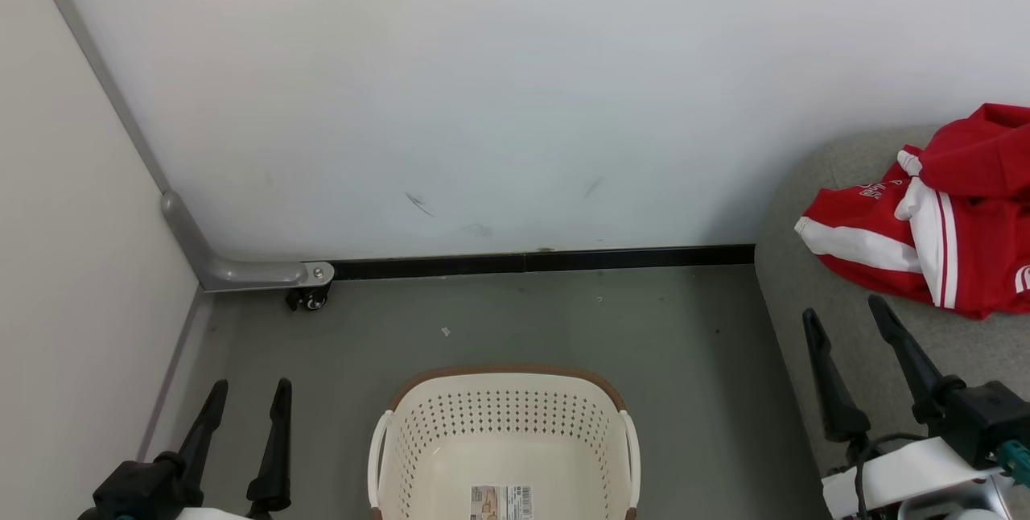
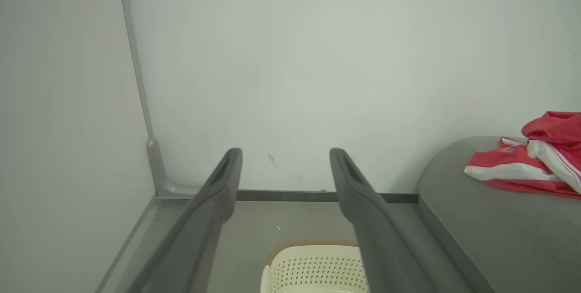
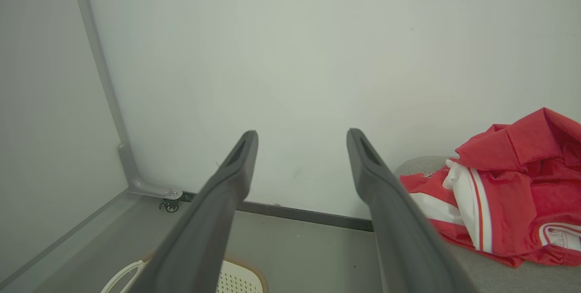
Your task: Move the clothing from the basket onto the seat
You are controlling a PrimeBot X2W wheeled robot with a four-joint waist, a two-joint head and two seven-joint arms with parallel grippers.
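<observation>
Currently both red pieces of clothing (image 1: 949, 238) lie in one crumpled heap on the seat (image 1: 957, 347), at the right of the head view. One has broad white stripes and trim. The other is bunched over it, the striped one has a bit of lettering showing, too small to read. The heap runs past the frame's right edge.

Basket (image 1: 507, 373) sits upright on the floor (image 1: 563, 319), bottom centre of the head view, just left of the seat and apart from it. Its bare bottom shows a sticker (image 1: 500, 500).

Left claw (image 1: 252, 385) is at lower left, fingers spread wide with nothing between them. It is left of the basket and not touching it.

Right claw (image 1: 842, 307) is at lower right, fingers spread wide and gripping nothing. In the head view it overlaps the seat's near edge. It is close to the clothing but apart from it.

Behind is a pale wall (image 1: 483, 101) with scuff marks and a dark baseboard. A small caster (image 1: 308, 300) on a grey bracket sits at the left corner.
</observation>
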